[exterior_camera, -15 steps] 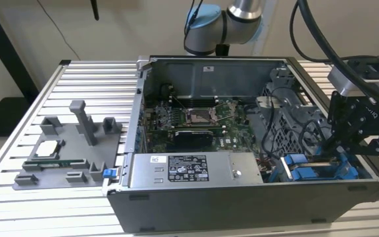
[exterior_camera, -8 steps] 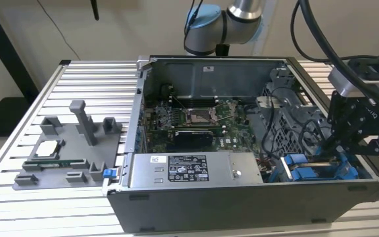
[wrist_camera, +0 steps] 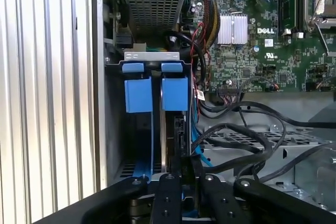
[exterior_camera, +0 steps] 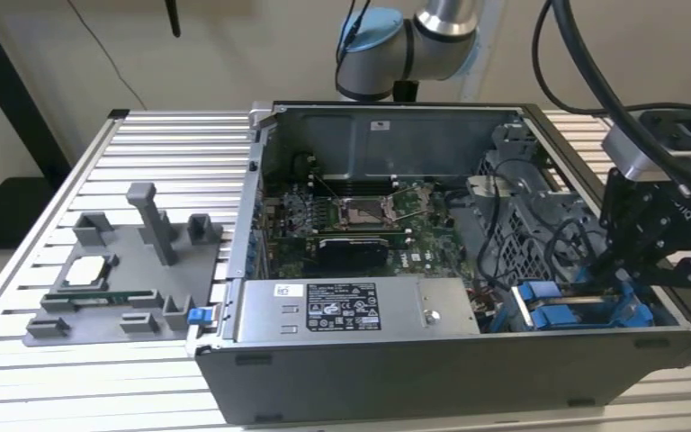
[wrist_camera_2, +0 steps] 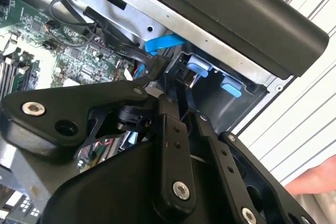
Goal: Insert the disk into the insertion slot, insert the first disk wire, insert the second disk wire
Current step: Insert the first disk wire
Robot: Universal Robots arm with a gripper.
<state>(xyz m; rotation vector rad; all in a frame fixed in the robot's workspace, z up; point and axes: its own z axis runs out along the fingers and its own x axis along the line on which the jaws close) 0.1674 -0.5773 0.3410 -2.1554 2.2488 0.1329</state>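
Pincer (wrist_camera: pixel 183 170) at insertion slot (wrist_camera: pixel 111 121); two blue tabs (wrist_camera: pixel 139 94) side by side.

computer case (exterior_camera: pixel 442 373) on the tabletop (exterior_camera: pixel 166 135), claw (exterior_camera: pixel 648 270) at its end on the exterior view's right, insertion slot (exterior_camera: pixel 574 310) just beneath the claw, power-supply box (exterior_camera: pixel 345 310) beside it toward the exterior view's left, cables (exterior_camera: pixel 525 225) and motherboard (exterior_camera: pixel 358 220) farther in, parts fixture (exterior_camera: pixel 130 270) well apart, outside the case

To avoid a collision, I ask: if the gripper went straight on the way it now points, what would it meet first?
Probably the drive cage: in the first wrist view the gripper points into its bay with the blue tabs. Depth is unclear.
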